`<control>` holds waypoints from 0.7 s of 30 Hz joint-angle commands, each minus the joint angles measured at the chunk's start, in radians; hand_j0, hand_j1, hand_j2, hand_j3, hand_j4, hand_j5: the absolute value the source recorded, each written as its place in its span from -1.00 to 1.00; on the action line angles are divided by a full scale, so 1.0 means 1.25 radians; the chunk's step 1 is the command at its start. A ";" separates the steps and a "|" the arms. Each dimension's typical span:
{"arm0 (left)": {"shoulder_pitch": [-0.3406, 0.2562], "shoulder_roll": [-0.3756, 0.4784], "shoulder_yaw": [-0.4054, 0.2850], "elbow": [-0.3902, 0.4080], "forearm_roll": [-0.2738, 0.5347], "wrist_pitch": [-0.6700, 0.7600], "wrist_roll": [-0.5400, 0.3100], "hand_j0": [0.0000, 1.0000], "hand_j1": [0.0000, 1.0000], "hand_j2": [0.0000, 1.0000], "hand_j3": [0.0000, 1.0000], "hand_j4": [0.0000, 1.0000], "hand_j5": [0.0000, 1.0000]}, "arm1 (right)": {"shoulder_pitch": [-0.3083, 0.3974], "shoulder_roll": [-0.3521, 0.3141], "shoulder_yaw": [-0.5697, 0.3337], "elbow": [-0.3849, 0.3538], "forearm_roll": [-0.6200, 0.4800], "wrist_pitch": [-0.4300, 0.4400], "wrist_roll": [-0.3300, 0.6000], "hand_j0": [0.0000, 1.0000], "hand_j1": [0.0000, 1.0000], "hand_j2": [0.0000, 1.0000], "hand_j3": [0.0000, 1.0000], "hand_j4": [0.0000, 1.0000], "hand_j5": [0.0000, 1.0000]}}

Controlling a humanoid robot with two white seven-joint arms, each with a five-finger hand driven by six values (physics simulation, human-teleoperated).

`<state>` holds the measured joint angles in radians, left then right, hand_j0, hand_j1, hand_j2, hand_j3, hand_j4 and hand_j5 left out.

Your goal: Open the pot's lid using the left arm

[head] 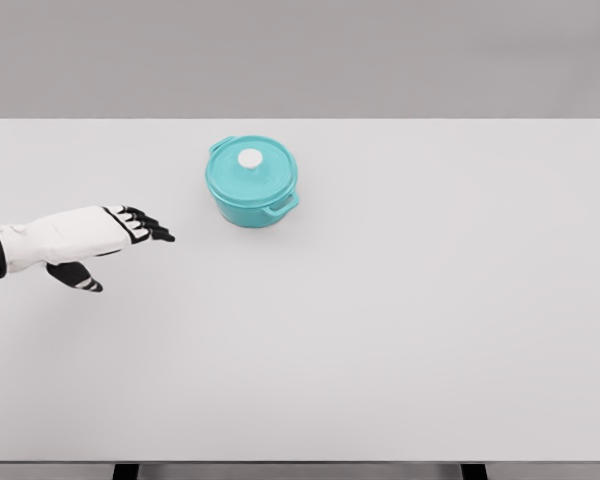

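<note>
A head camera looks down on a white desk [400, 330] that fills most of the view, with a plain grey wall behind it.

At the far left, 1 white arm comes in from the left edge and hovers over the desk. Its left hand [115, 240] has dark fingers [152, 228] stretched out flat and slightly spread, pointing right, with the thumb [78, 277] hanging below them. The hand holds nothing and touches nothing.

To the right of the hand and farther back, left of the desk's middle, stands a small teal pot [252, 185] with 2 side handles. Its teal lid [250, 165] sits closed on top, with a round white knob [250, 158] at the centre. Hand and pot are well apart.

The right half of the desk carries nothing that can be seen, and the right arm is out of view.

Judging by this layout, the task has barely begun: the lid is still on and untouched. What is left is nearly everything: reaching to the knob, closing the fingers on it, and lifting the lid off the pot.
</note>
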<state>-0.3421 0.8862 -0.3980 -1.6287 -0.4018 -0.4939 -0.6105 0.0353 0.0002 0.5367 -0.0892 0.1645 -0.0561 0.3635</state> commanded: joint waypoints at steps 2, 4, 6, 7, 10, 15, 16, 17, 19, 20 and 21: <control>-0.001 -0.003 -0.003 -0.004 0.000 0.001 0.000 1.00 1.00 1.00 1.00 1.00 1.00 | -0.001 0.000 0.000 0.003 0.000 0.003 0.000 1.00 1.00 1.00 1.00 1.00 1.00; -0.004 -0.003 -0.003 0.000 0.000 0.001 0.000 1.00 1.00 1.00 1.00 1.00 1.00 | 0.000 0.000 0.000 0.006 -0.002 0.003 0.000 1.00 1.00 1.00 1.00 1.00 1.00; -0.009 -0.003 -0.003 0.001 -0.001 0.001 0.000 1.00 1.00 1.00 1.00 1.00 1.00 | 0.000 0.000 0.000 0.006 -0.002 0.003 0.000 1.00 1.00 1.00 1.00 1.00 1.00; -0.012 -0.005 -0.002 0.001 -0.001 0.005 0.000 1.00 1.00 1.00 1.00 1.00 1.00 | 0.000 0.000 0.000 0.006 -0.002 0.003 0.000 1.00 1.00 1.00 1.00 1.00 1.00; -0.038 -0.011 -0.003 0.000 0.000 0.007 0.000 1.00 1.00 1.00 1.00 1.00 1.00 | 0.000 0.000 0.000 0.006 -0.002 0.003 0.000 1.00 1.00 1.00 1.00 1.00 1.00; -0.240 -0.027 -0.079 0.171 0.189 0.029 0.000 1.00 1.00 1.00 1.00 1.00 1.00 | 0.000 0.000 0.000 0.006 -0.002 0.003 0.000 1.00 1.00 1.00 1.00 1.00 1.00; -0.288 -0.047 -0.130 0.239 0.258 0.066 0.000 1.00 1.00 1.00 1.00 1.00 1.00 | 0.000 0.000 0.000 0.006 -0.002 0.003 0.000 1.00 1.00 1.00 1.00 1.00 1.00; -0.346 -0.051 -0.215 0.261 0.272 0.104 0.000 1.00 1.00 1.00 1.00 1.00 1.00 | 0.000 0.000 0.000 0.006 -0.002 0.003 0.000 1.00 1.00 1.00 1.00 1.00 1.00; -0.447 -0.047 -0.376 0.266 0.271 0.080 0.000 1.00 1.00 1.00 1.00 1.00 1.00 | 0.000 0.000 0.000 0.006 -0.002 0.003 0.000 1.00 1.00 1.00 1.00 1.00 1.00; -0.466 -0.055 -0.412 0.282 0.270 0.083 0.000 1.00 1.00 1.00 1.00 1.00 1.00 | 0.000 0.000 0.000 0.006 -0.002 0.004 0.000 1.00 1.00 1.00 1.00 1.00 1.00; -0.517 -0.101 -0.464 0.321 0.267 0.085 0.000 1.00 1.00 1.00 1.00 1.00 1.00 | 0.000 0.000 0.000 0.006 -0.002 0.004 0.000 1.00 1.00 1.00 1.00 1.00 1.00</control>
<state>-1.0442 0.7941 -0.8443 -1.2937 -0.0966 -0.3970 -0.6107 0.0353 0.0002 0.5366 -0.0815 0.1627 -0.0514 0.3632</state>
